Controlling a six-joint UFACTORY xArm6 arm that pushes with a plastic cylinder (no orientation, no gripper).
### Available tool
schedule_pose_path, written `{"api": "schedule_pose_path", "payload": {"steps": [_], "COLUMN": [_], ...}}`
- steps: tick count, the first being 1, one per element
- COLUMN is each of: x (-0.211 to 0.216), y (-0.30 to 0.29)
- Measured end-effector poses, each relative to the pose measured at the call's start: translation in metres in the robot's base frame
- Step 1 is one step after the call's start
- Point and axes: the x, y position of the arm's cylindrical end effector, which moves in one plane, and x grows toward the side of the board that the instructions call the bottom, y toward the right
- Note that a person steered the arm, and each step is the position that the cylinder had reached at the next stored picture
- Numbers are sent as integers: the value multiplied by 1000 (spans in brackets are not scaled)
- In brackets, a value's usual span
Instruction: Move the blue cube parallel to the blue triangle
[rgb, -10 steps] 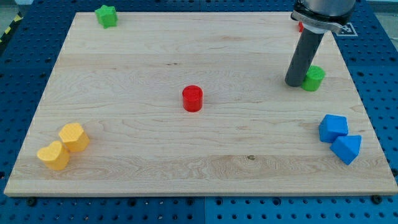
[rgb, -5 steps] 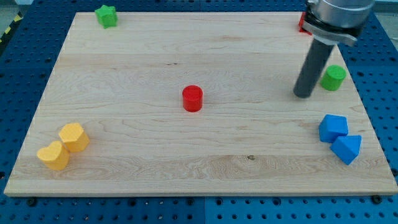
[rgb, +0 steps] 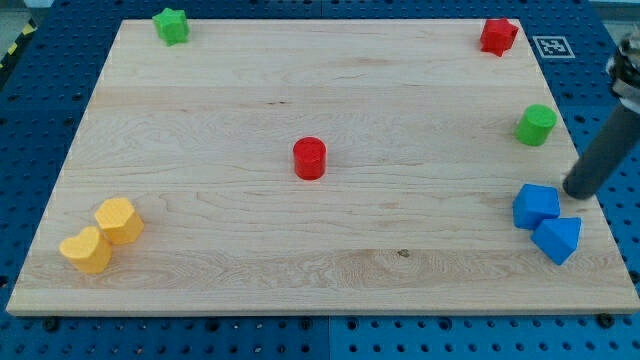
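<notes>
Blue cube (rgb: 536, 205) and blue triangle (rgb: 557, 239) sit touching near the board's (rgb: 200, 130) right edge, low in the view, the cube up and to the left of the triangle. Over the last second my tip (rgb: 577, 192) has swept from beside the green cylinder (rgb: 536, 124), which it nudged toward the view's right, down to just right of the cube, close to its upper right corner and perhaps in contact. That placing suggests the push on the cube is about to begin, probably leftward; neither blue block has shifted yet. No jaws exist on this rod, so nothing is held. Rod top is cut off at the view's right edge. Elsewhere: red cylinder (rgb: 310, 158) mid-board, red star (rgb: 497, 36), green star (rgb: 171, 25), two yellow blocks (rgb: 102, 234) whose shapes are unclear
</notes>
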Motion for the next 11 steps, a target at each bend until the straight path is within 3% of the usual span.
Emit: {"api": "schedule_pose_path", "payload": {"steps": [1, 2, 4, 9, 11], "x": [29, 29, 19, 5, -24], "y": [-2, -3, 0, -66, -109]}}
